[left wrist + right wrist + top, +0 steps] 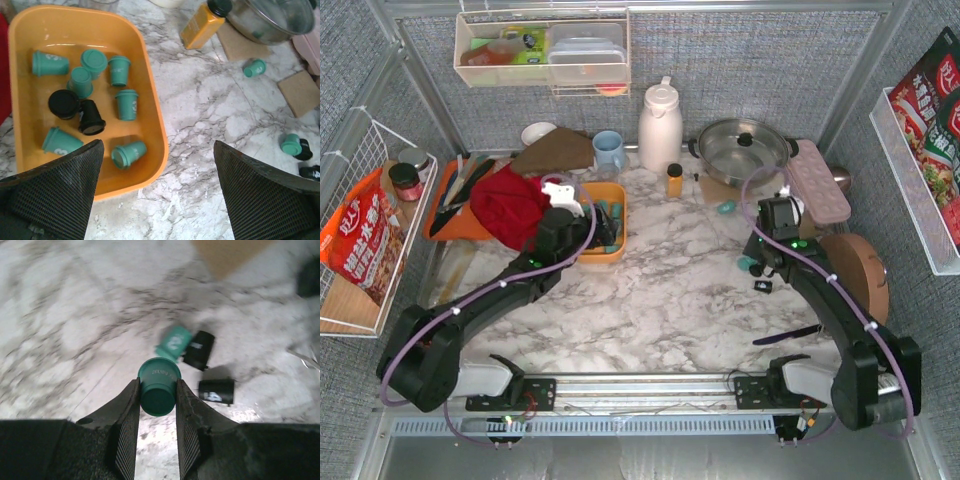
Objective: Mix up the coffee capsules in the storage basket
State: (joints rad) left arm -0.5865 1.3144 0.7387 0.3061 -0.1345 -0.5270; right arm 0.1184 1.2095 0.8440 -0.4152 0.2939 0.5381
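Orange-yellow plastic basket [75, 35], left of centre on the marble table [660, 300]. Holds nine capsules: seven teal [126, 104] and two black [91, 117], scattered loosely, with bare floor along the far wall. Sits just beside a red cloth [510, 205] on the left edge; opens onto bare marble along the right rim.

Found the left gripper [157, 150] over the near right corner of the basket, fingers [55, 195] spread wide with nothing between them. Straddles the right rim: one finger above the basket, the other above marble.

Found the right gripper [157, 395] on the right side of the table, clenched across the body of a single teal capsule [159, 385]. Just beyond the fingertips, on marble: another teal capsule [174, 342] on its side, touching a black capsule [198, 350]; a second black capsule [216, 391] near the right finger, apart from both.

Noted one further teal capsule [254, 67] alone farther back, between a steel pot [272, 17] and a cork square [300, 92].

Room for moving: wide lane of bare marble between the basket's right rim and the loose cluster, and along the near edge. Narrower at the back, with an amber bottle [202, 27] standing by the pot. Hemmed on the far right by a pink egg tray [817, 180].
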